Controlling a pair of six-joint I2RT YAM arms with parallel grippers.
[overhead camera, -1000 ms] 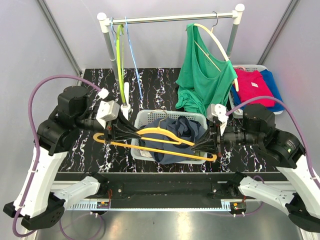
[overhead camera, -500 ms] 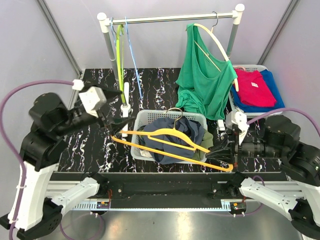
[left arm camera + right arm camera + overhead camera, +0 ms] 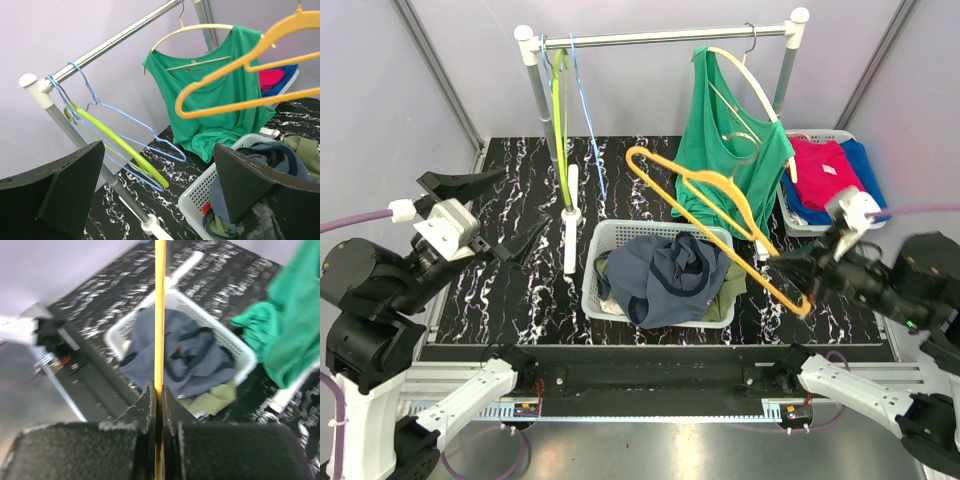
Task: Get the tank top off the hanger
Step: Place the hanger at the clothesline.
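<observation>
Table (image 3: 510, 290): black stone-look top with white veins, filling the middle of the overhead view. Walls are pale lilac-grey all round, with metal struts slanting across both upper corners. A clothes rail (image 3: 660, 38) on white posts spans the far edge, along the top of the frame.

My left hand (image 3: 515, 205), left of frame, is spread wide with nothing between the fingers, up off the table.

My right hand (image 3: 159, 397), right of frame, is pressed together on the thin bar of the orange hanger (image 3: 160, 315), pinching it near its lower end. The hanger is bare and lifted, slanting up toward centre frame in front of the green top (image 3: 730, 150).

The blue tank top (image 3: 665, 275) lies crumpled in the white basket (image 3: 605, 240) at the centre of the table, free of the hanger, beside an olive garment (image 3: 732, 290).

Upper left, on the rail: a few bare hangers (image 3: 558, 120), lime and blue wire. Upper right: the green top hangs on a cream hanger (image 3: 760, 95). Far right: a second basket (image 3: 825, 134) holding red and blue clothes.
</observation>
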